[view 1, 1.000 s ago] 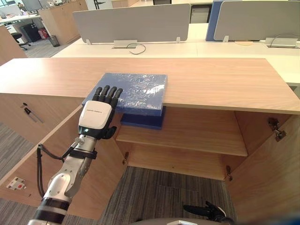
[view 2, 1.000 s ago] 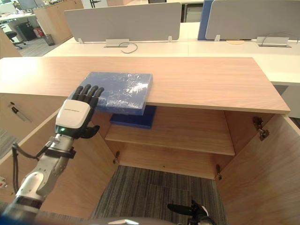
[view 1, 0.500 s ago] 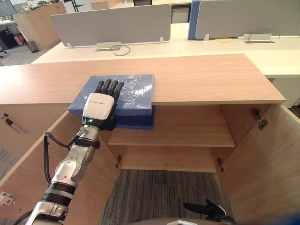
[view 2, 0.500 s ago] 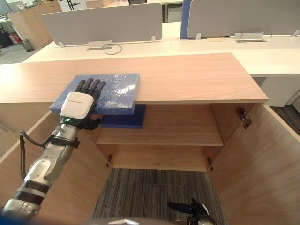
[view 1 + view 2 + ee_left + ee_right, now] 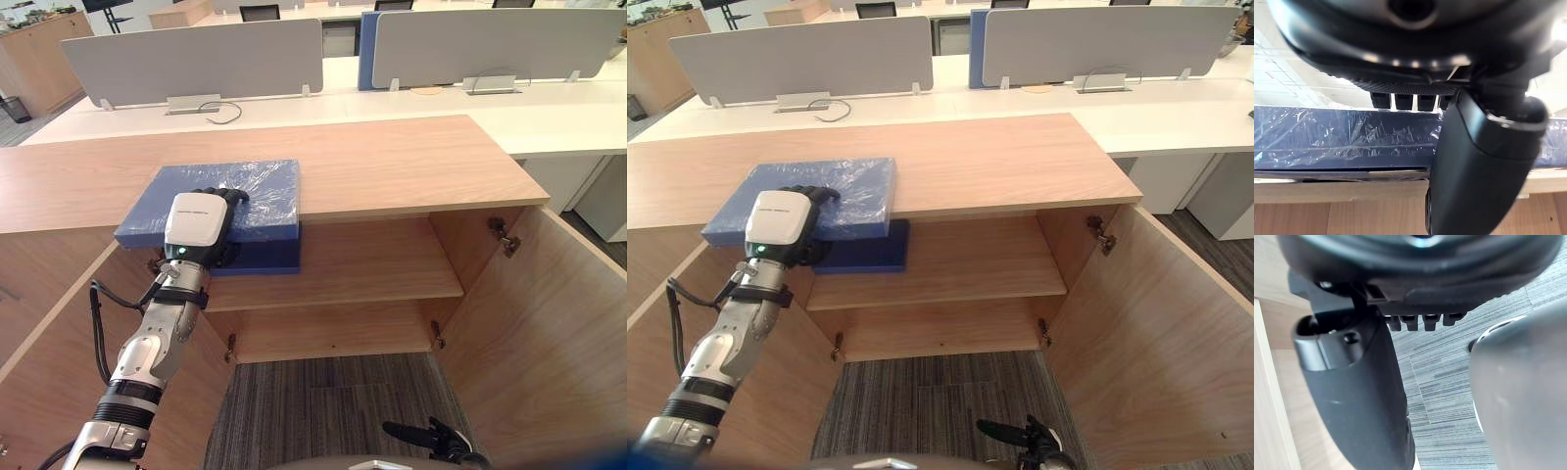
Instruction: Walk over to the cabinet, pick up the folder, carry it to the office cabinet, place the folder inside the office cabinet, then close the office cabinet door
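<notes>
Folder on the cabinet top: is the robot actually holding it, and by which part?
Yes, it seems so: the left hand grips the blue folder at its front edge, which overhangs the cabinet top, fingers on top and thumb underneath.

Striped grey carpet covers the floor. Beyond, white office desks carry grey partition screens; a wooden storage unit stands far left.
</notes>
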